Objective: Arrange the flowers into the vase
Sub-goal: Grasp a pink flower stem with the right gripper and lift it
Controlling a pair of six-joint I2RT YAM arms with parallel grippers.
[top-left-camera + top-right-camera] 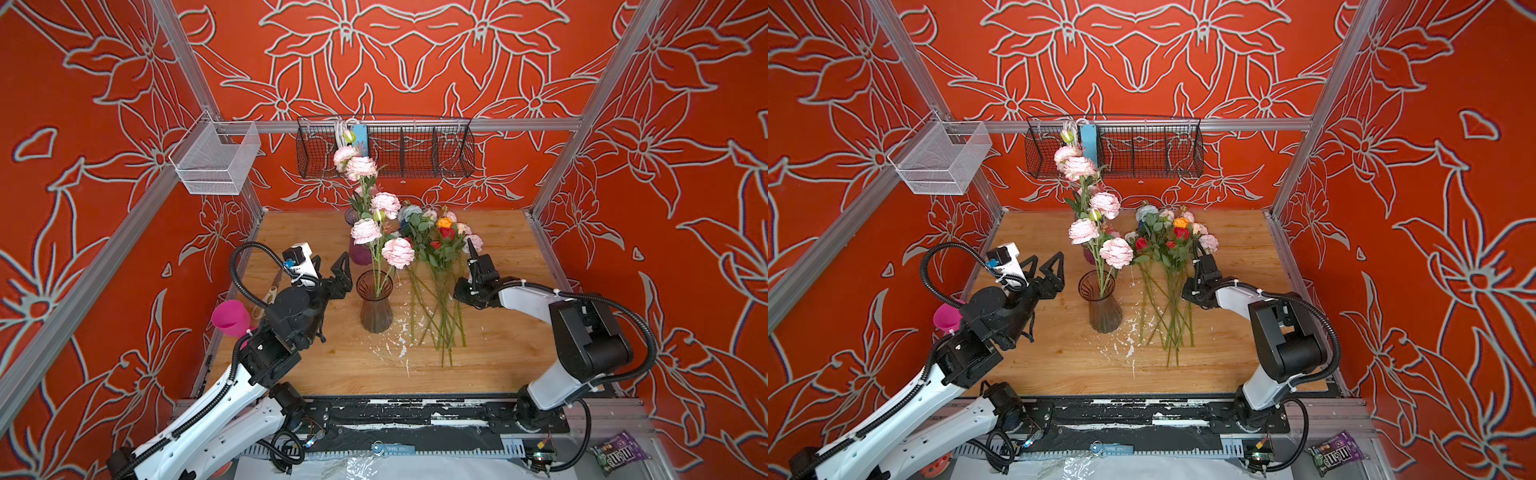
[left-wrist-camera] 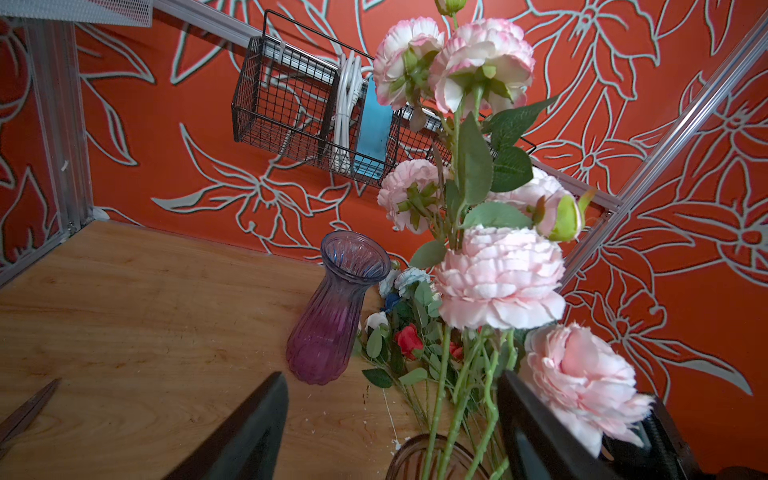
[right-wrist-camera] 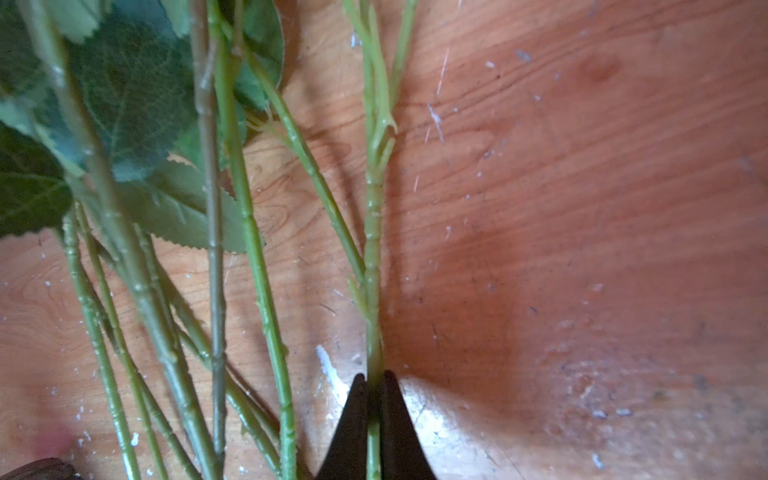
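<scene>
One pinch: clamped right gripper (image 3: 374,377) on stem (image 3: 373,249); held left gripper (image 1: 331,262) wide beside vase (image 1: 376,309); needed straight lift clear of flowers (image 1: 445,235).

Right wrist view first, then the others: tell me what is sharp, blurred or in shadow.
Right wrist view: the gripped stem is sharpest, a nearer stem blurred, a broad shadow on the table beside the jaws. Left wrist view: peonies and purple vase crisp, jaws dark and blurred. Both top views: even light, only faint shadows.
</scene>
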